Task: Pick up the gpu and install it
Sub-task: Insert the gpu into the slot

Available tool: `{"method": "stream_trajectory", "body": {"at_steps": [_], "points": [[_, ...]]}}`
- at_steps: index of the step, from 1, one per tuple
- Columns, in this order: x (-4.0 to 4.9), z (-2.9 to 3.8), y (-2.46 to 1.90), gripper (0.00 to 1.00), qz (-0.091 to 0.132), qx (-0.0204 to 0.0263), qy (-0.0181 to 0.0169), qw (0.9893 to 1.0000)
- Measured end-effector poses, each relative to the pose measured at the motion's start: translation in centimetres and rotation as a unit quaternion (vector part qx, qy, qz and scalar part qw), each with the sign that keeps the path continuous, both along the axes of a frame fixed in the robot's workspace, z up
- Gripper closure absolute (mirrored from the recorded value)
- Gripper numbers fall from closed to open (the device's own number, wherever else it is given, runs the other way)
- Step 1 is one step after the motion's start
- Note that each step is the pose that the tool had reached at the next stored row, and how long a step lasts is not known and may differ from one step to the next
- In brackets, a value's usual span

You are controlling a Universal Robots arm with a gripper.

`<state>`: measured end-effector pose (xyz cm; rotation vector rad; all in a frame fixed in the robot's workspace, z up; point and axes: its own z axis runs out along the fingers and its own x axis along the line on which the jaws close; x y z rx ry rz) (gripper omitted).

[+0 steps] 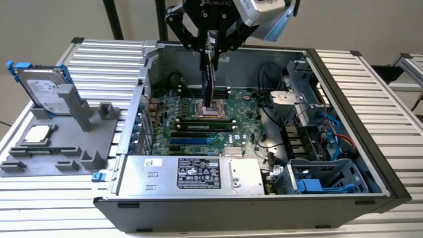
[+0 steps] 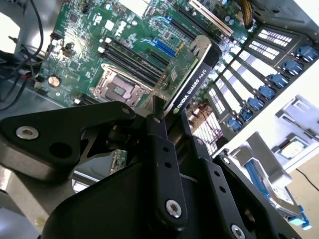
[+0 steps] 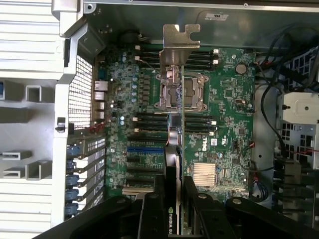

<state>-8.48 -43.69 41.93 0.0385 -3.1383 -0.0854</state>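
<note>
1. Clamped shut on the gpu (image 1: 209, 74): gripper (image 1: 213, 47), one black finger pressed against each face of the card.
2. In the exterior view, held upright and edge-on above the open computer case (image 1: 231, 210), lower end over the CPU socket (image 1: 213, 112) of the motherboard (image 1: 165, 124); touching it or apart, cannot tell.
3. In the first wrist view, seen along the thin edge, with the silver end bracket (image 3: 179, 42) at the end farthest from the fingers, in line with the socket and between banks of black memory slots (image 3: 149, 119).
4. In the second wrist view, black cooler block (image 2: 192, 79) on one face, green board on the other, above the motherboard.
5. Not yet seated in any expansion slot.
6. Outside the case, toward the exterior view's left: grey fixture tray (image 1: 53, 153) carrying a hard drive (image 1: 43, 91) in blue rails, standing on edge, and a CPU chip (image 1: 36, 134) lying flat.
7. Inside the case, along its near wall: silver power supply (image 1: 198, 176).
</note>
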Motion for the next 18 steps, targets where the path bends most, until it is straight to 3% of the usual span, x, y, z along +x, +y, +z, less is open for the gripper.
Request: {"method": "stream_trajectory", "body": {"at_steps": [18], "points": [[0.00,0.00,0.00,1.00,0.009,0.0000,0.0000,1.0000]]}}
